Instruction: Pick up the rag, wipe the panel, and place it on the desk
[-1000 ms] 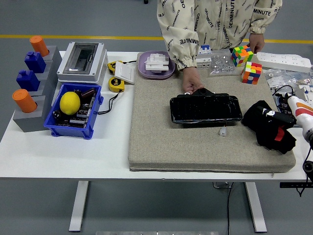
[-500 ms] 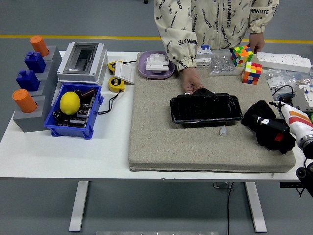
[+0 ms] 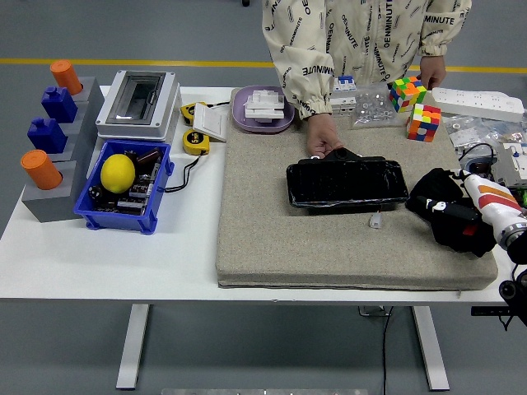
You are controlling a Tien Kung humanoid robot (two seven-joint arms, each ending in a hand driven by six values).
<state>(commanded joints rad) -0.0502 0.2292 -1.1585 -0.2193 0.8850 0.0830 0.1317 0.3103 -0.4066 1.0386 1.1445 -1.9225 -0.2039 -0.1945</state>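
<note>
A glossy black panel (image 3: 346, 183) lies on the grey felt mat (image 3: 272, 239), right of centre. A person's hand (image 3: 323, 144) rests on the panel's far left edge. The black rag (image 3: 428, 191) is bunched on the mat just right of the panel. My right hand (image 3: 458, 220) comes in from the right edge and lies on top of the rag. Black on black hides how the hand stands on it. My left arm is out of the picture.
A small white piece (image 3: 375, 220) lies in front of the panel. Two colour cubes (image 3: 423, 122) stand at the back right; the person's other hand (image 3: 430, 72) is beside one. Cables and parts (image 3: 494, 140) crowd the right edge. A blue bin (image 3: 123, 185) stands at the left.
My right forearm has moved slightly left and down at the table's right edge, with the hand staying on the rag. The panel and the person's hand have not moved.
</note>
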